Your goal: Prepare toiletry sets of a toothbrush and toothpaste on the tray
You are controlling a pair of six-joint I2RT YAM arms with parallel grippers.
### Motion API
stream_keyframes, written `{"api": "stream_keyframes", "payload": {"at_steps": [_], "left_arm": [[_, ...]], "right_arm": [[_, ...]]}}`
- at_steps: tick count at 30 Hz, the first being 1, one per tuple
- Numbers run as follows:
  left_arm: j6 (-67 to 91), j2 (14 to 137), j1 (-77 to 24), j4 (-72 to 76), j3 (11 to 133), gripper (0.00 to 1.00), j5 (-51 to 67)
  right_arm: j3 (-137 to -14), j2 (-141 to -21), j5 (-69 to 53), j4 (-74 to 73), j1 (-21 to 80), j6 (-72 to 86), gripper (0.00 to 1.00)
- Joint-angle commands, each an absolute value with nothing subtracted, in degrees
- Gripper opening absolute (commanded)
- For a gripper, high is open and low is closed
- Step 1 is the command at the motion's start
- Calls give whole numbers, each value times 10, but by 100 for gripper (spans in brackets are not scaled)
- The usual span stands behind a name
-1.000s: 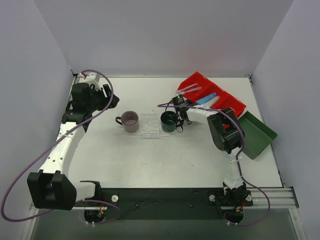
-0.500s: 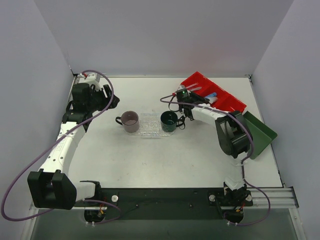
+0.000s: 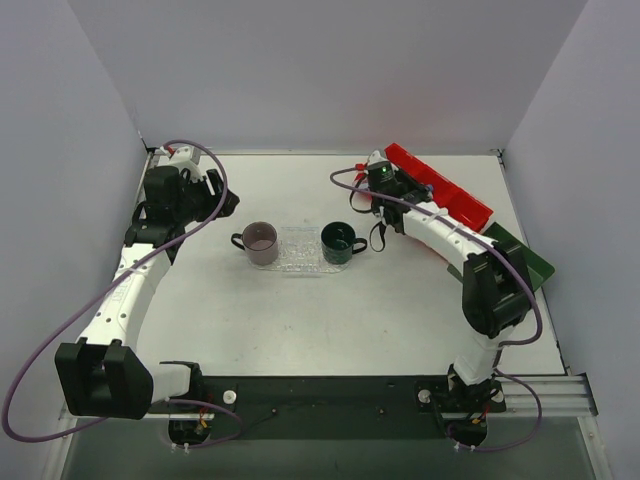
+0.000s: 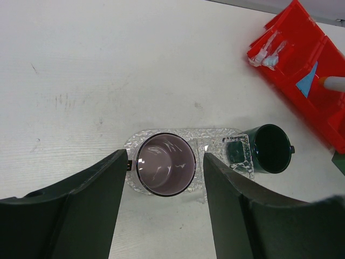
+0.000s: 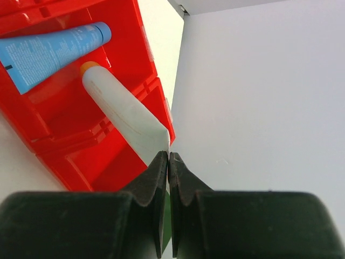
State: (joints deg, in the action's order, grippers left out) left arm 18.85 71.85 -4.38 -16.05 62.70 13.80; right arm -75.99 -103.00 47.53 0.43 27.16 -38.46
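White tube (image 5: 121, 110) is held above the red bin and blue tube (image 5: 48, 51) lies in it, upper left of the right wrist view. Right claw (image 5: 168, 162) is closed tight, with its tips at the white tube's flat end. Left claw (image 4: 163, 162) is wide, with the tray (image 4: 215, 133) at its frame's centre.

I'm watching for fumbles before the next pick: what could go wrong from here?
The right hand is shut with its tips at the white tube's thin tail; pressing on like that may shove the tube around the red bin rather than grip it.
The mauve cup and green mug crowd the tray; a set-down could bump them.
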Motion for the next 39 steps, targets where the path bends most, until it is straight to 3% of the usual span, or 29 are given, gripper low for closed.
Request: {"api": "stream_keyframes", "payload": {"at_steps": [1,13,22,39], "left_arm": [[185,715,-40,-132,628,68,147],[178,711,-41,-132,628,66,142],[149,697,-83,-111,625,65,194],[147,670,-272,61,567,70,479]], "right_arm": [[-784,-966,466,-45,258,-325,0],[-798,-865,385,-122,254,-231,0],[-824,-765,223,-226,258,-117,0],[-849,-650,-61,-339,308,-1,0]]}}
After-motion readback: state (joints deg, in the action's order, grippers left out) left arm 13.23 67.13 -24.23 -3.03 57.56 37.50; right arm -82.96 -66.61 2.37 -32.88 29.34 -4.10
